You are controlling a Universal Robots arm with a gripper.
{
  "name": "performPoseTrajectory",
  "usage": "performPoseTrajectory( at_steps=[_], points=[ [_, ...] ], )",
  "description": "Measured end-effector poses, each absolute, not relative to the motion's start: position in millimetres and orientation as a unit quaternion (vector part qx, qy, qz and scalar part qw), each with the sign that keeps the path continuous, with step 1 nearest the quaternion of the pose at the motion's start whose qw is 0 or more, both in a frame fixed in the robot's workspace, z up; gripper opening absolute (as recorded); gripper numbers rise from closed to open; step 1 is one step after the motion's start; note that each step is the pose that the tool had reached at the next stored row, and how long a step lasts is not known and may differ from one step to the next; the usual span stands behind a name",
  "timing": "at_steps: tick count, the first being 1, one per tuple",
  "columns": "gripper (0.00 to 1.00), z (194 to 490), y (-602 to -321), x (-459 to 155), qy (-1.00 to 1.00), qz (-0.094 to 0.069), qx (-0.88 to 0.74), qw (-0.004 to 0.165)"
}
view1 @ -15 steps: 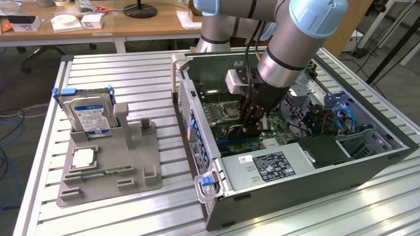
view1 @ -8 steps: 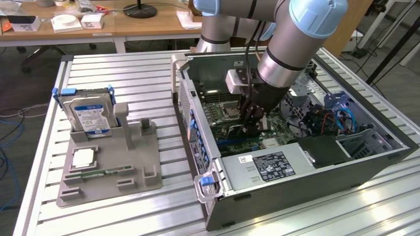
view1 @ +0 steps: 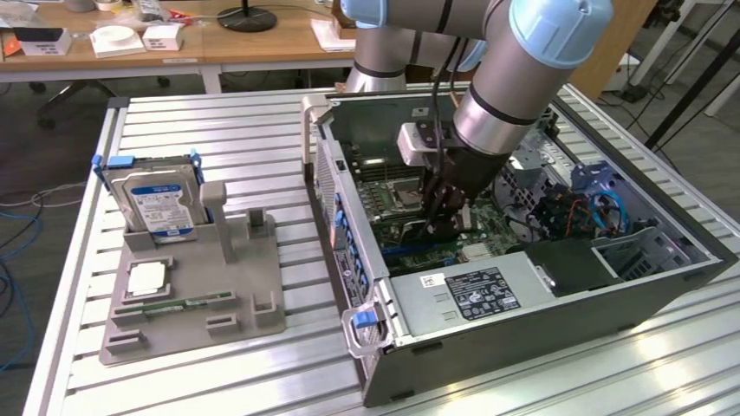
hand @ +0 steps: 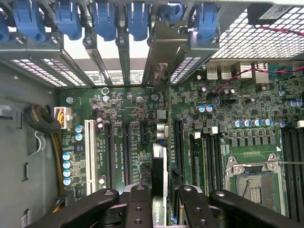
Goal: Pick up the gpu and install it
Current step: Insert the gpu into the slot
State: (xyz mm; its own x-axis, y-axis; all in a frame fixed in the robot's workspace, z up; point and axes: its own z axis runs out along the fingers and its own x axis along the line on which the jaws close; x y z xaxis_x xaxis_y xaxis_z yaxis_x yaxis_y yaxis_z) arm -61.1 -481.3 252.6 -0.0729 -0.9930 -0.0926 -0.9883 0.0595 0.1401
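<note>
Your claw [hand: 159, 199] is pinching the gpu [hand: 159, 156] edge-on, down inside the computer case [view1: 647, 286], right over the motherboard [hand: 237, 109] slots; pickup done, seating unfinished.

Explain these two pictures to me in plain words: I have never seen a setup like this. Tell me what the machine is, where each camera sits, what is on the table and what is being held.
The machine is a single robot arm with a claw at its tip. One picture comes from a camera standing off to the side; the other comes from a camera on the arm's wrist, looking down past the claw.

On the slatted metal table lies an open computer case. The arm reaches into it, over the green motherboard.

Toward the exterior view's left sits a grey holder tray carrying a hard drive standing upright with a blue-white label, a square chip and a narrow memory stick.

The claw grips the gpu, a thin card seen edge-on between its fingers, lined up with the motherboard's slots and its silver bracket at the case's rear openings.
</note>
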Motion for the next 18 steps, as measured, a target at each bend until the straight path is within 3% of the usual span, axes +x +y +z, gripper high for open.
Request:
performPoseTrajectory(
  at_steps=[18],
  points=[
    [0.26,254.9,-479.2,-61.1,-0.727,-0.083,0.681,0.014]
  ],
)
